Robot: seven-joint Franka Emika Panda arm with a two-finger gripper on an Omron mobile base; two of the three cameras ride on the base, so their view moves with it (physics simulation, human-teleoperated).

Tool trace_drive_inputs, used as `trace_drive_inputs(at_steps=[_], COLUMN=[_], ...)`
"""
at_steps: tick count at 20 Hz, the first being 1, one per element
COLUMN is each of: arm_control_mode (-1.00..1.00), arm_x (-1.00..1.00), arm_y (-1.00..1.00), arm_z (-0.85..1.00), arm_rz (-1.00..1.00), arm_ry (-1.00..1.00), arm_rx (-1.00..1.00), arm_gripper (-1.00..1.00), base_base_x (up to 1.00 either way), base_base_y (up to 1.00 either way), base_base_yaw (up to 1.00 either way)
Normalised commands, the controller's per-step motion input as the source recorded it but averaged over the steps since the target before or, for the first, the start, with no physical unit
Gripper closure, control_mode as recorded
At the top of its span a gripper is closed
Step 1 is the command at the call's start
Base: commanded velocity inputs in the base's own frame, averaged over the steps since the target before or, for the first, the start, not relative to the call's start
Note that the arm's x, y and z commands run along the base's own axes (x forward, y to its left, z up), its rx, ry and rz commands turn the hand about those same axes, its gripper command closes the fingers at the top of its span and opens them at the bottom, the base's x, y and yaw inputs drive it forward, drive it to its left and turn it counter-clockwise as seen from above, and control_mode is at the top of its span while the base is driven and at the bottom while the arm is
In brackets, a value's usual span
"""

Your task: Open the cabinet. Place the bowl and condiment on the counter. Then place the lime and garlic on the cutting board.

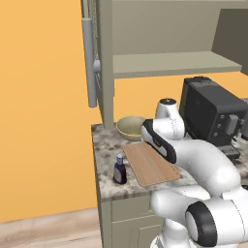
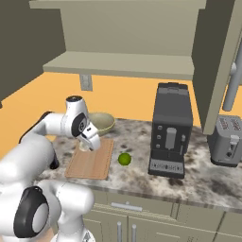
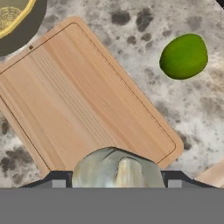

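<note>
Pincer (image 3: 114, 177): clamped on the garlic (image 3: 116, 173), a pale, slightly translucent bulb seated between the two dark finger tips; poised above the near part of the cutting board.
Cutting board (image 3: 83, 105): directly beneath the pincer; light-brown wood, rounded corners, thin groove along the edge; flat on the counter, bare on top.
Bowl (image 2: 100, 124): just beyond the board's far end, seemingly touching its corner; wide, beige-olive, yellowish rim; upright on the stone.
Lime (image 2: 124, 159): off to the pincer's right, on the bare stone just beside the board's long edge, not on the wood.
Condiment (image 1: 119, 170): off to the pincer's left, past the board's other long edge, near the counter's end; small dark bottle, purple-blue cap, standing upright.
Counter (image 2: 198, 177): mottled grey-and-white stone with dark blotches, spreading below and around the pincer; grey-olive base cabinets under it.
Coffee machine (image 2: 170, 137): farther right than the lime; tall, black, against the wall.
Toaster (image 2: 229, 140): farther right again; grey, cut off by the frame edge.
Cabinet (image 1: 164, 60): high above and beyond the pincer; doors swung open, long grey bar handle on each, inner shelf visible.
Wall: orange, behind everything; pale outlet plate (image 2: 86, 82) under the cabinet.
Hard to make out: garlic's lower part, cut off in the hand view; in the base views, garlic largely screened by the hand.
</note>
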Motion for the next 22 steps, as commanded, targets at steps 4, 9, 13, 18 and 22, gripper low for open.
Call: trace_drive_inputs(at_steps=[4, 9, 13, 18, 22], arm_control_mode=[-1.00, -1.00, -1.00, -1.00, -1.00], arm_x=[0.31, 0.06, 0.09, 0.08, 0.12], arm_y=[0.17, 0.01, 0.00, 0.00, 0.00], arm_z=[0.00, -0.06, -0.14, -0.16, -0.15], arm_rz=[0.12, 0.20, 0.28, 0.32, 0.28], arm_ry=[0.00, 0.00, 0.00, 0.00, 0.00], arm_rx=[0.00, -0.02, 0.00, 0.00, 0.00], arm_gripper=[1.00, 1.00, 1.00, 1.00, 1.00], base_base_x=[0.00, 0.00, 0.00, 0.00, 0.00], base_base_y=[0.00, 0.00, 0.00, 0.00, 0.00], base_base_yaw=[0.00, 0.00, 0.00, 0.00, 0.00])
